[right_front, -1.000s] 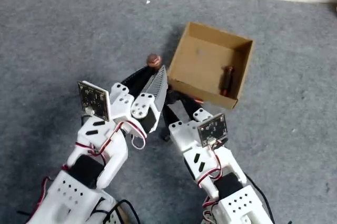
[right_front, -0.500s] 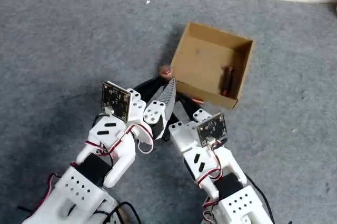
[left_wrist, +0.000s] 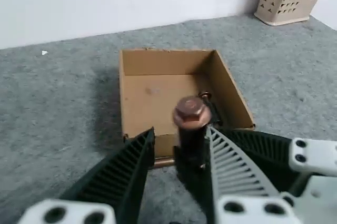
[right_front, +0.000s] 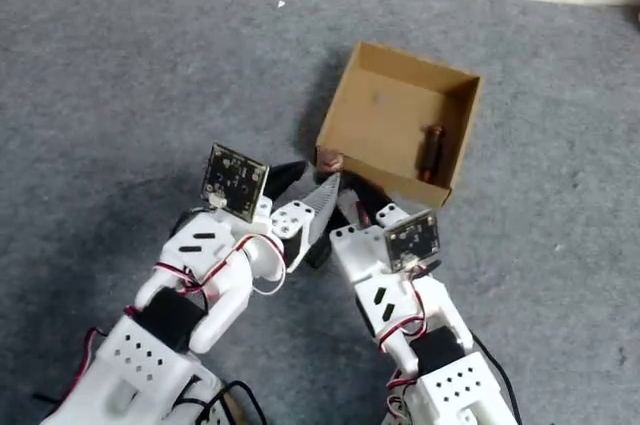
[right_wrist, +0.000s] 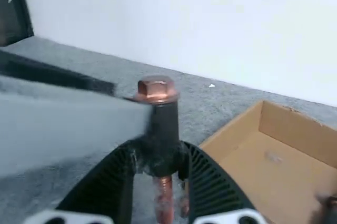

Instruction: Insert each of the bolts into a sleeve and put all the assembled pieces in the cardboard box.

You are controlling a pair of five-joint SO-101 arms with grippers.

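Open brown cardboard box (right_front: pixel 390 173) on grey carpeted tabletop (right_front: pixel 150 75), far side, right of centre. Inside: one assembled piece (right_front: pixel 432 150), dark sleeve with a copper bolt through it, lying along the right wall.

Right hand (right_wrist: pixel 158 163) clamped on black cylindrical sleeve (right_wrist: pixel 163 129), held upright. Copper-coloured hex-head bolt (right_wrist: pixel 157 89) seated in that sleeve, head on top, threaded end poking out below between the fingers.

Left hand (left_wrist: pixel 180 130) spread wider than the sleeve: one finger touching it, clear gap on the other side, so not gripping. Both hands tip to tip just outside the box's near-left corner. Bolt head right against that corner in the high view, outside the box, not over the opening.

Versus 1 s ago:
- Left arm swung right and nearer, with the bolt head going from the left of the box's left corner to its near-left corner.
- Left arm's tip now closed up against the right arm's.
- Right arm shifted only slightly.
- Box and the piece inside unmoved.
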